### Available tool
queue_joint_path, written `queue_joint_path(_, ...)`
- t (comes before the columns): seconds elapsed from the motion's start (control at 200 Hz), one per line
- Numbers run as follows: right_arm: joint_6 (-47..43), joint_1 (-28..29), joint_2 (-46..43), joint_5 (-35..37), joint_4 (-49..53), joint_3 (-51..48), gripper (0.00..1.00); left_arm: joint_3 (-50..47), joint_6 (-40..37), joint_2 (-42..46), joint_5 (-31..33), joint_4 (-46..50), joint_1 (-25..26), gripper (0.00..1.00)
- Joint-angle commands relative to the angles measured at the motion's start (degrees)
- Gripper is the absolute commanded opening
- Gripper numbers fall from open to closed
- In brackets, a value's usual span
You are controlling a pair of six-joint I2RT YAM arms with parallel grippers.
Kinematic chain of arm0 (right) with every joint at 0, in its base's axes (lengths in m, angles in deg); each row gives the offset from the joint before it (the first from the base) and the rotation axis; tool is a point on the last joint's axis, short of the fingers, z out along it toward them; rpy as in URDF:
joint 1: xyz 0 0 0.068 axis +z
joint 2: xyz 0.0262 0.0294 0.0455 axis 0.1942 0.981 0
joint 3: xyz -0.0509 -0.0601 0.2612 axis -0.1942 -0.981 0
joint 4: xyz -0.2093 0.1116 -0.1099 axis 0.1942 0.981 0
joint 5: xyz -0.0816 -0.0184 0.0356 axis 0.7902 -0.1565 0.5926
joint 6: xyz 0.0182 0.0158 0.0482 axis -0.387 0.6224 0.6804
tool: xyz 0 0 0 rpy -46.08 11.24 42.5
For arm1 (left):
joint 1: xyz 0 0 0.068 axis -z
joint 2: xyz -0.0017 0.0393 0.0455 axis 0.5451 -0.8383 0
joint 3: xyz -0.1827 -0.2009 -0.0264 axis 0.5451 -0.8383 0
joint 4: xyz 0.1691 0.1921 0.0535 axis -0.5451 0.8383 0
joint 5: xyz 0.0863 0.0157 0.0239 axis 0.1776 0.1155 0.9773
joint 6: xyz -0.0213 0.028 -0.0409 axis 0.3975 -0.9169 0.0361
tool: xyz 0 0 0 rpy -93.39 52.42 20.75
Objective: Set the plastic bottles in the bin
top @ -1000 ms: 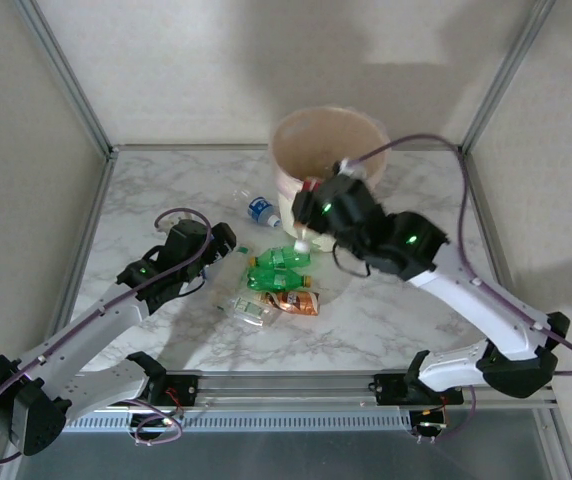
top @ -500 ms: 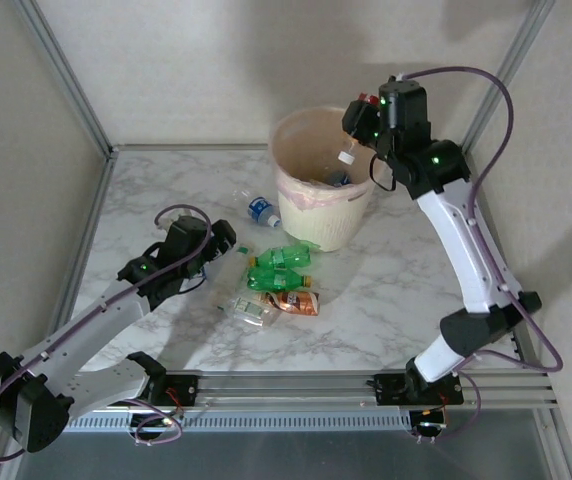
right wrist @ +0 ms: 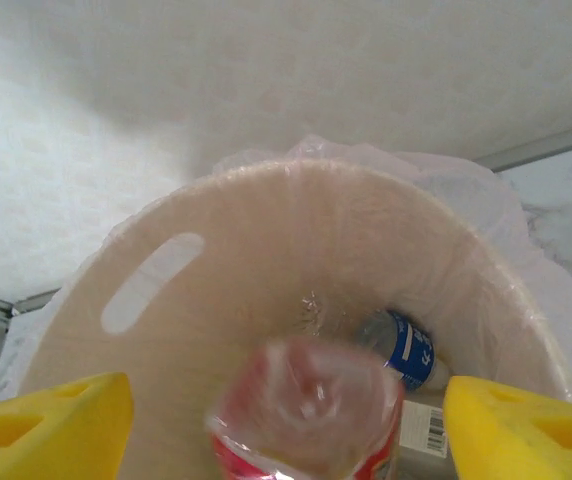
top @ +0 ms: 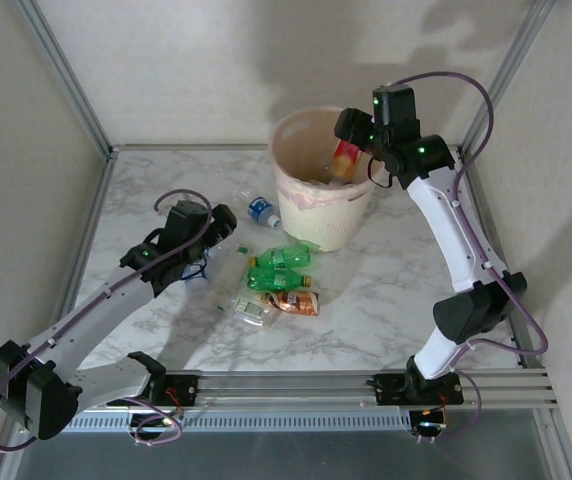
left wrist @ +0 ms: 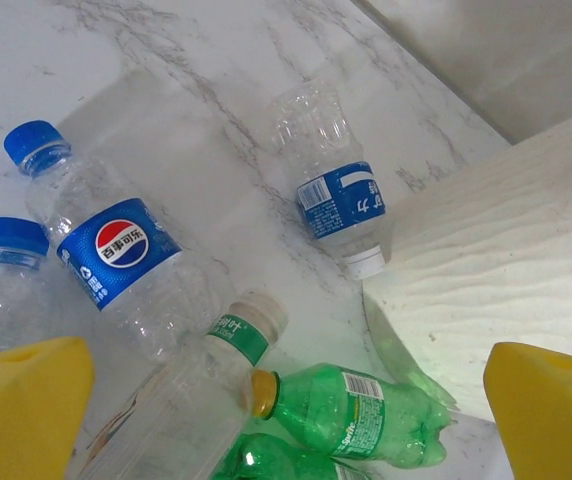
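Several bottles lie loose on the marble table (top: 396, 300) in front of the arms. Nearest is a flattened clear one (top: 250, 312) touching an orange-labelled one (top: 293, 302). Behind them two green bottles (top: 278, 280) lie side by side, with a clear white-capped bottle (top: 228, 268) at their left.

The left jaws hang above the left end of this group, spread wide and holding nothing. In the left wrist view their yellow pads (left wrist: 26, 405) frame the scene from the lower corners, and two clear blue-capped bottles (left wrist: 116, 250) lie on the marble below.

Farther on, a clear bottle with a blue label (top: 259, 210) lies just beside the foot of the bin (top: 326, 218). The bin stands at the far middle of the table, a pink liner (top: 311, 196) folded over its rim.

The right jaws are above the bin's mouth and released. A blurred red-labelled bottle (right wrist: 311, 415) sits between their yellow pads (right wrist: 51, 420), touching neither. Deeper inside, a blue-labelled bottle (right wrist: 406, 350) rests against the wall.
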Motion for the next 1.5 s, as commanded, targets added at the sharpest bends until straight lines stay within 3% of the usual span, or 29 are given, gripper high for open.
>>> queue_joint_path(0.0,-1.0,-0.3,-1.0,0.6,-0.9,0.3,0.85,2.8,-1.4,-1.3,-0.3,-0.1,-1.2,1.00)
queue_joint_path(0.125,-0.8,-0.2,-3.1,-1.0,-1.4,-0.6,0.85,3.8,-1.5,-2.1,-1.0,-0.5,-2.8,1.00)
queue_joint_path(0.265,-0.2,1.9,-9.5,-3.8,-5.3,-8.7,0.84,5.3,-2.4,-3.7,-2.6,-1.4,-4.5,0.99)
queue_joint_path(0.546,1.8,12.4,-27.6,-6.0,-16.1,-33.9,0.83,11.1,-3.9,-9.2,-2.7,-1.6,-5.8,1.00)
queue_joint_path(0.701,3.7,19.4,-33.1,-4.1,-17.2,-42.7,0.83,14.3,-2.4,-12.3,-2.6,-1.8,-7.2,0.99)
queue_joint_path(0.871,5.4,24.5,-36.3,-2.4,-17.5,-48.7,0.82,20.4,-1.5,-19.1,-4.4,-1.1,-8.9,0.98)
queue_joint_path(1.162,7.0,27.3,-37.2,-1.1,-17.5,-53.1,0.81,31.4,-0.1,-31.6,-5.7,0.0,-9.0,0.94)
queue_joint_path(1.492,8.0,30.5,-37.9,0.3,-17.0,-55.6,0.81,32.8,4.4,-41.6,-8.2,-1.9,-8.4,0.89)
